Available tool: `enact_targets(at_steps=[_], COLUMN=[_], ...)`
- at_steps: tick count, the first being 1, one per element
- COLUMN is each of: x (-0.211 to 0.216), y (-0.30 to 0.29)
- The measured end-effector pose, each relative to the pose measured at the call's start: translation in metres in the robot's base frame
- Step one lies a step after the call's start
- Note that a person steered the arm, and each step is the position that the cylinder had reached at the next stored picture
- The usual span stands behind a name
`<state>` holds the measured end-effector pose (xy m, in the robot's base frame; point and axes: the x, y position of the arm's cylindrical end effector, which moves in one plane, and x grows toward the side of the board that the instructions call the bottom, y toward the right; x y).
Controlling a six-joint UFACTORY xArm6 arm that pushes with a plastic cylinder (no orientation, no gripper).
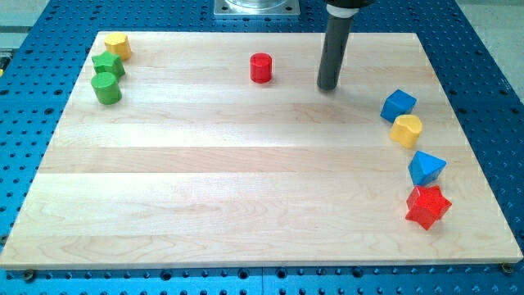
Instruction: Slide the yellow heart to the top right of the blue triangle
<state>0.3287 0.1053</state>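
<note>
The yellow heart [406, 130] lies near the board's right edge, touching the blue cube [399, 105] above it. The blue triangle [426, 167] sits just below and right of the heart, with a small gap. My tip [328, 87] rests on the board in the upper middle, well to the left of and above the heart, about a hand's width from the blue cube. It touches no block.
A red star [427, 206] lies just below the blue triangle. A red cylinder [260, 68] stands left of my tip. At the top left are a yellow block [118, 45], a green block [108, 65] and a green cylinder [106, 88]. The wooden board [246, 180] lies on a blue perforated table.
</note>
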Motion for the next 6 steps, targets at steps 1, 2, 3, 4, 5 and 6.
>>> enact_targets(at_steps=[1, 2, 3, 4, 5, 6], x=[0.000, 0.010, 0.032, 0.069, 0.082, 0.087], y=[-0.011, -0.021, 0.012, 0.026, 0.054, 0.087])
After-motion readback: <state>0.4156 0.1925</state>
